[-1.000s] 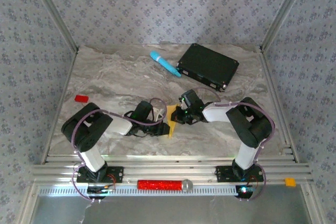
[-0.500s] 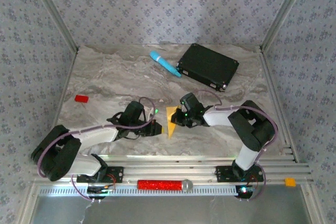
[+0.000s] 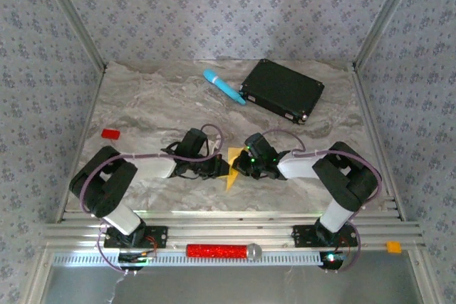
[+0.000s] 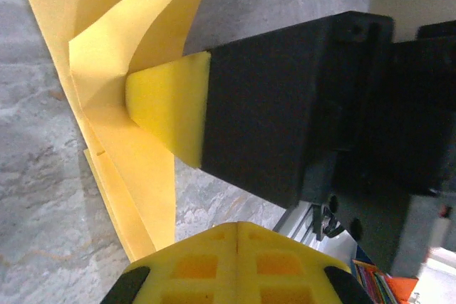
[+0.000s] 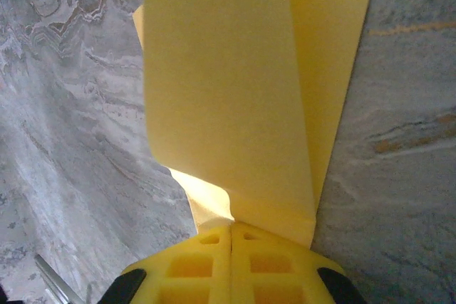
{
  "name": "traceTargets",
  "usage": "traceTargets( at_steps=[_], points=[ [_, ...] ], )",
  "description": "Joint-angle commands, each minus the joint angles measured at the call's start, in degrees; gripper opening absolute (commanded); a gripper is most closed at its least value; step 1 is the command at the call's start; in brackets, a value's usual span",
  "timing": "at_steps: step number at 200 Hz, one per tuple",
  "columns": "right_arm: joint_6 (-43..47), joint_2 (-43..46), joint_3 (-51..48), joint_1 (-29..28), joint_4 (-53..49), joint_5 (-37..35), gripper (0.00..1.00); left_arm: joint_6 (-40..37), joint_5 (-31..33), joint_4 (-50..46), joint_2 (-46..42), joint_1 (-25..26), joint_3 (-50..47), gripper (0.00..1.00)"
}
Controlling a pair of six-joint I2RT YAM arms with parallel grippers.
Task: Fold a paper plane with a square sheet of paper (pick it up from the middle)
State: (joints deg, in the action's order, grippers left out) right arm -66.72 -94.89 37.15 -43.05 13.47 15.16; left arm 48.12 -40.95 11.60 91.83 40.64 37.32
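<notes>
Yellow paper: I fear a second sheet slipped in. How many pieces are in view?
1. The folded yellow paper is front centre between the left gripper and right gripper; another could hide underneath.

Overhead plus wrist close-ups on paper (image 5: pixel 214 69)

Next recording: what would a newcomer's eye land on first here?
The folded yellow paper at the near middle of the table stands out, with the left gripper and right gripper at it from either side, the right one shut on it. Farther back lie a light-blue cylinder and a black flat box, and a small red block sits at the left.
</notes>
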Motion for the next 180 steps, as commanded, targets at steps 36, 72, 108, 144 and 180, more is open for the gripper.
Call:
traceTargets(
  at_steps=[36, 72, 108, 144, 180],
  points=[
    [-1.11, -1.56, -2.17, -0.67, -7.49, -2.53, 0.0, 2.58, 0.4, 1.53, 4.7, 1.55, 2.39, 0.0],
    [-0.78, -1.68, -2.12, -0.64, -7.92, -2.33, 0.0, 2.78, 3.43, 0.46, 6.14, 2.1, 2.34, 0.0],
    [-0.19, -1.49, -2.08, -0.47, -9.23, -2.57, 0.0, 2.23, 5.28, -2.65, 6.96, 2.94, 1.56, 0.0],
    [0.27, -1.85, -2.45, -0.07, -9.73, -2.85, 0.0, 2.29, 5.35, -3.17, 6.61, 4.6, -0.66, 0.0],
    [0.56, -2.61, -2.71, 0.14, -10.25, -3.31, 0.0, 2.05, 7.1, -5.55, 4.85, 6.2, -4.13, 0.0]
  ],
)
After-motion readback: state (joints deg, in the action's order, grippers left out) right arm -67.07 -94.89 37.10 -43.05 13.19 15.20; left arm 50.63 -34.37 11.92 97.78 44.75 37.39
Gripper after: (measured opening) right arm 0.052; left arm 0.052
